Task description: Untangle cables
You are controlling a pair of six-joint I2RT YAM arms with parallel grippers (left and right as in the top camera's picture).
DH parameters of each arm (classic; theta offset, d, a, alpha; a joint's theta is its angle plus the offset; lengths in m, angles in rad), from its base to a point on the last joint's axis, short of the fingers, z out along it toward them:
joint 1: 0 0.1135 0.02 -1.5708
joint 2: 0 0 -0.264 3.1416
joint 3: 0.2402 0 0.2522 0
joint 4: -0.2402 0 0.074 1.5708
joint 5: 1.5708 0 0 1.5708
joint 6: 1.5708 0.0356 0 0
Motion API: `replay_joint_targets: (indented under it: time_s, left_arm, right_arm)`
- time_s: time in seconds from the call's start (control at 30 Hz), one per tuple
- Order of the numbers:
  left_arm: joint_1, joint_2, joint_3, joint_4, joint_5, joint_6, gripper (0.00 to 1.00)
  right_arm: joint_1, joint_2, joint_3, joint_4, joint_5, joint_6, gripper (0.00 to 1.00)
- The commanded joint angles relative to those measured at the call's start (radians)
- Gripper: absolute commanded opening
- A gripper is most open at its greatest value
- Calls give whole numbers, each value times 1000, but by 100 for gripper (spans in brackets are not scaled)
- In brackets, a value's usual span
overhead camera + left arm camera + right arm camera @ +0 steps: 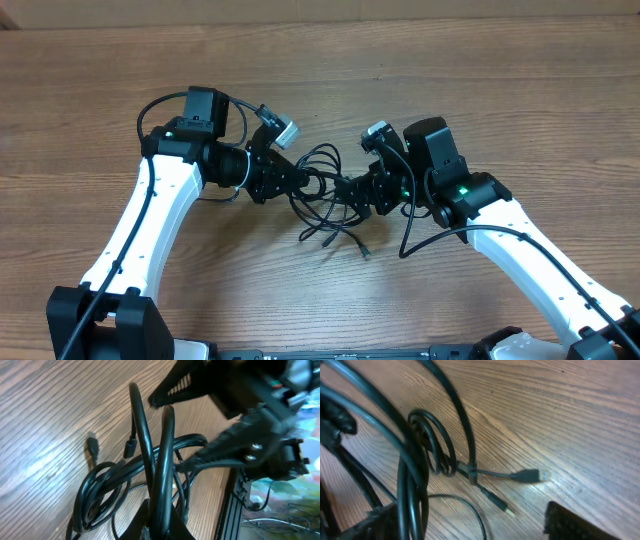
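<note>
We are holding tangled cables (pixel 162 470) on the desk (pixel 450 80).
Our left pincer (pixel 305 183) is pinching them; our right pincer (pixel 352 190) is gaping, loops crowding it.

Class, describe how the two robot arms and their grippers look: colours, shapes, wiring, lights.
Both have white shells, the left arm and right arm alike, with black joints. The left gripper and right gripper are black with ribbed fingers. Black wires loop along each; a green light glows on the right arm.
</note>
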Motion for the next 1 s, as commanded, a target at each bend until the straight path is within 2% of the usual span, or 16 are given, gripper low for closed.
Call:
replay_joint_targets:
  time_s: [0.0,0.17,0.23,0.3,0.43,0.57,0.67,0.87,0.97]
  left_arm:
    - [2,-15,24,5,84,51,4]
    - [2,-15,24,6,83,49,4]
    - [3,-15,24,10,82,41,4]
    - [3,-15,24,16,80,32,4]
    - [3,-15,24,34,76,17,4]
    - [3,-15,24,85,-2,-119,4]
    - [3,-15,24,129,-150,-303,4]
    - [4,-15,24,142,-667,-846,4]
    - [4,-15,24,116,-803,-1038,4]
  right_arm:
    - [-2,2,16,1,6,-1,72]
    - [-2,2,16,2,6,0,26]
    - [-2,2,16,1,6,0,12]
    - [-2,2,16,1,6,0,4]
    - [-2,2,16,1,6,0,4]
    - [-2,2,16,0,-1,0,4]
    - [-2,2,16,-2,-1,0,4]
    - [-2,2,16,-4,-1,0,4]
    - [-2,2,16,-6,-1,0,4]
